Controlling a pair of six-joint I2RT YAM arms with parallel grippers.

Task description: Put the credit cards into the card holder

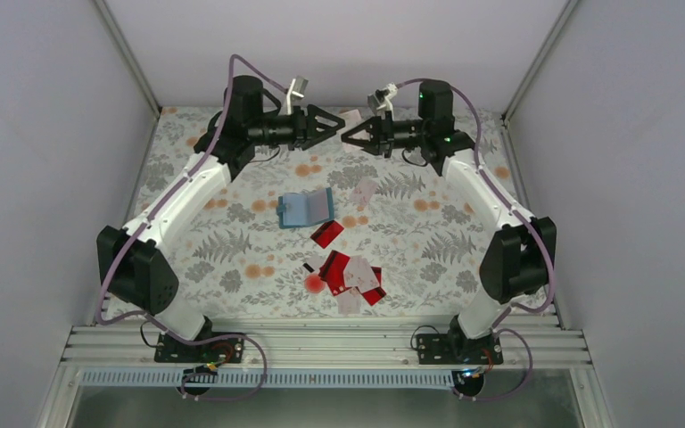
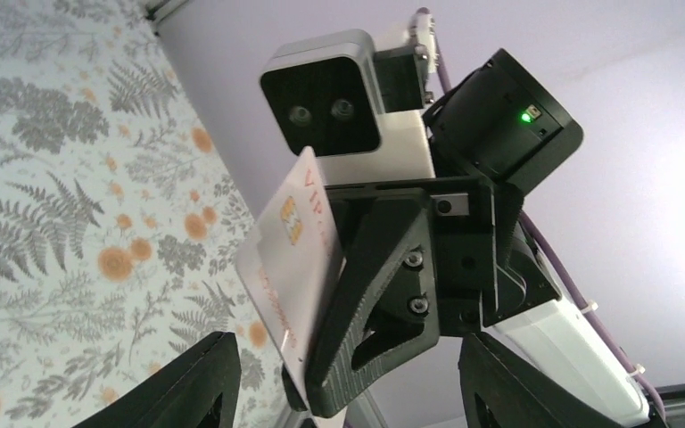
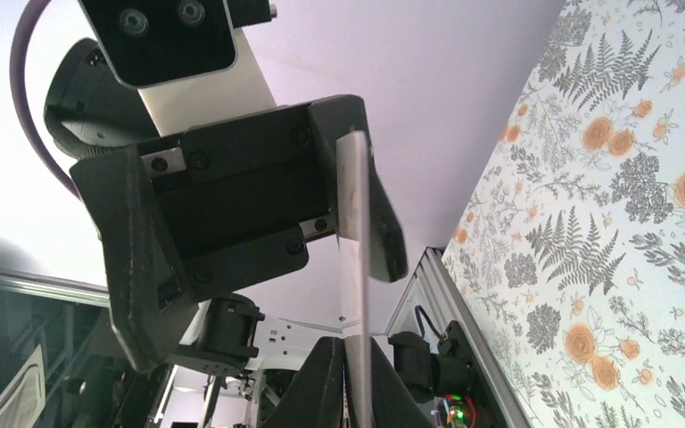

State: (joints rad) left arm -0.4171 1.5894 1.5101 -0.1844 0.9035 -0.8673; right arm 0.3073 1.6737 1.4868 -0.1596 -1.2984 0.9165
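We judge mid-air handover: right gripper [image 3: 354,374] clamped on pale card [image 2: 290,267]; left gripper [image 1: 330,125] jaws apart beside it; next we need square grip, then card holder [image 1: 306,209]

Same build on left arm [image 1: 187,192] and right arm [image 1: 491,201]: white shell links between bulky matte-black joint housings, purple cable [image 2: 560,267] tied along each. Black left hand [image 1: 328,125] and right hand [image 1: 354,136], flat triangular fingers fixed with dark round-headed screws [image 2: 413,259]. Grey-and-white camera block [image 2: 321,98] with two lenses at the wrist; small green light [image 2: 525,116] on the black housing behind.
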